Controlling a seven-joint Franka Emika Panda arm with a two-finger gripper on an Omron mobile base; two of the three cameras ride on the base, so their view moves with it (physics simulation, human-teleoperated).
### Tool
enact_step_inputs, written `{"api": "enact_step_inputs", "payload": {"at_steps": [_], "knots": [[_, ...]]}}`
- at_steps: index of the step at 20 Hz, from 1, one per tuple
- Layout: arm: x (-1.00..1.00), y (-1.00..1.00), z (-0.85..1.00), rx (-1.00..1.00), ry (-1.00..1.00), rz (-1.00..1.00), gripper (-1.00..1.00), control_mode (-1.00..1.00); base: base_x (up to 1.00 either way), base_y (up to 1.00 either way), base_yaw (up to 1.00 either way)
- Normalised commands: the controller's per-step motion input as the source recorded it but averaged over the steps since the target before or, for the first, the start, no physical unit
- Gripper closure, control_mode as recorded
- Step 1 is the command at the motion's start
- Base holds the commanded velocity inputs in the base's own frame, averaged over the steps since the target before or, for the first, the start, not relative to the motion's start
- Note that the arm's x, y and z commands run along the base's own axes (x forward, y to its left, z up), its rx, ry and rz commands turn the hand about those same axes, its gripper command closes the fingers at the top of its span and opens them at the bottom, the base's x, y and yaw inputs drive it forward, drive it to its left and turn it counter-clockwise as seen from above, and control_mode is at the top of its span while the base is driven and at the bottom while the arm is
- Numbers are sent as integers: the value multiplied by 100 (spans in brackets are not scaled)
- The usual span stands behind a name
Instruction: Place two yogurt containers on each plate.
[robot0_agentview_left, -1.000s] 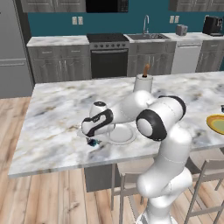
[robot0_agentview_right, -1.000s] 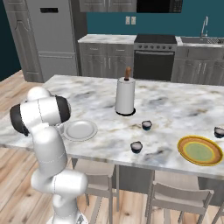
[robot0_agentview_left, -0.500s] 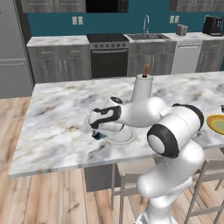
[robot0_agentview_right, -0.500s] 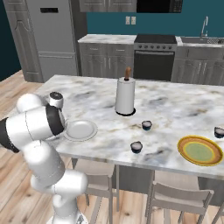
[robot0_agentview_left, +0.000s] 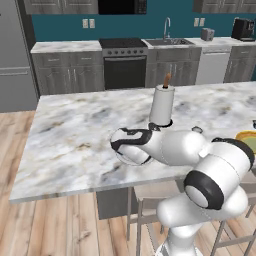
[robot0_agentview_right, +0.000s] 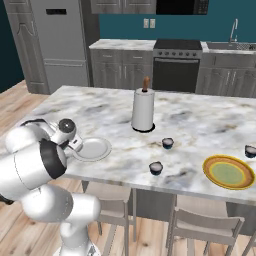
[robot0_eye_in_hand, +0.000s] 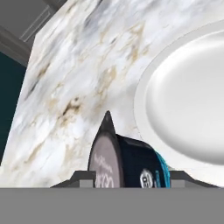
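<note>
In the hand view a dark-sided yogurt container (robot0_eye_in_hand: 127, 164) with a pale top lies on its side between my fingers, and my gripper (robot0_eye_in_hand: 129, 176) is shut on it. It hangs just over the marble, beside the rim of the white plate (robot0_eye_in_hand: 188, 100). From the base cameras the hand (robot0_agentview_left: 129, 144) sits at the white plate (robot0_agentview_right: 94, 149), near the counter's front left. Three more yogurt containers (robot0_agentview_right: 167, 143) (robot0_agentview_right: 156, 168) (robot0_agentview_right: 250, 151) stand on the counter. The yellow-rimmed plate (robot0_agentview_right: 228, 172) lies at the right.
A tall white paper towel roll (robot0_agentview_right: 143, 110) stands mid-counter behind the plates. Stools (robot0_agentview_right: 205, 225) are tucked under the counter's front edge. My own elbow (robot0_agentview_left: 215, 175) bulks over the counter's front right in the left base view.
The hand has moved slightly right, over to the white plate's edge, while the elbow swung out. The jaws have narrowed onto the yogurt container.
</note>
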Motion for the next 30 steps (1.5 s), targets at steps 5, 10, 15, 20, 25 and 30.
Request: {"api": "enact_step_inputs", "payload": {"at_steps": [5,10,15,20,25,30], "knots": [[32,-36,41,1,10,-3,100,-100,0,0,0],[50,-54,7,4,19,0,100,-100,0,0,0],[35,-36,-4,0,2,0,100,-100,0,0,0],[19,-16,-23,0,-1,1,100,-100,0,0,0],[4,0,-30,0,0,2,100,-100,0,0,0],[10,0,-44,0,0,3,100,-100,0,0,0]]}}
